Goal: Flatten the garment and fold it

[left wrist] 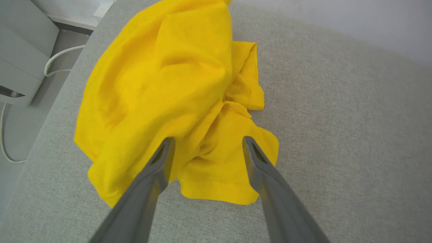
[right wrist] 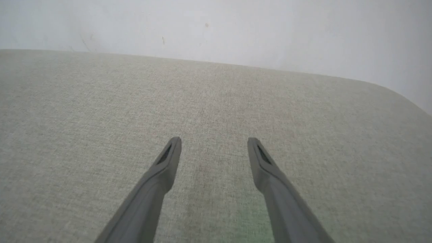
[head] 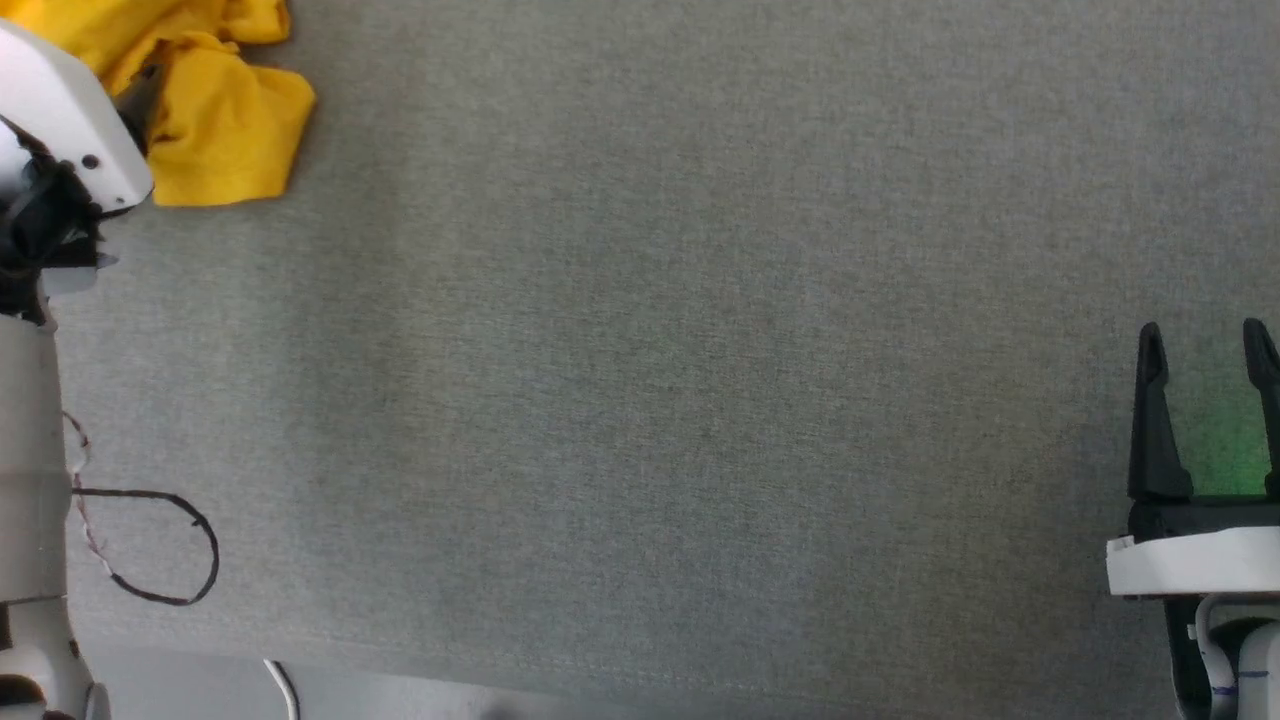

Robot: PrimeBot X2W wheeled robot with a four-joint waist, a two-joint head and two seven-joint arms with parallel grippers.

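The garment [head: 215,120] is a bright yellow crumpled heap at the far left corner of the grey fabric table [head: 650,350]. In the left wrist view the garment [left wrist: 162,91] lies bunched, a stitched hem nearest the fingers. My left gripper [left wrist: 208,141] hovers over that hem, open, nothing between its fingers. In the head view the left arm's white wrist housing [head: 60,110] covers part of the heap, and one dark fingertip pokes out beside it. My right gripper [head: 1205,345] stands open at the lower right, far from the garment; the right gripper [right wrist: 214,141] has bare table under it.
A thin black cable loop [head: 150,545] hangs by the left arm over the table. A pale wall [right wrist: 216,27] runs behind the table's far edge. A white unit [left wrist: 20,60] with a white cable stands on the floor past the table's edge.
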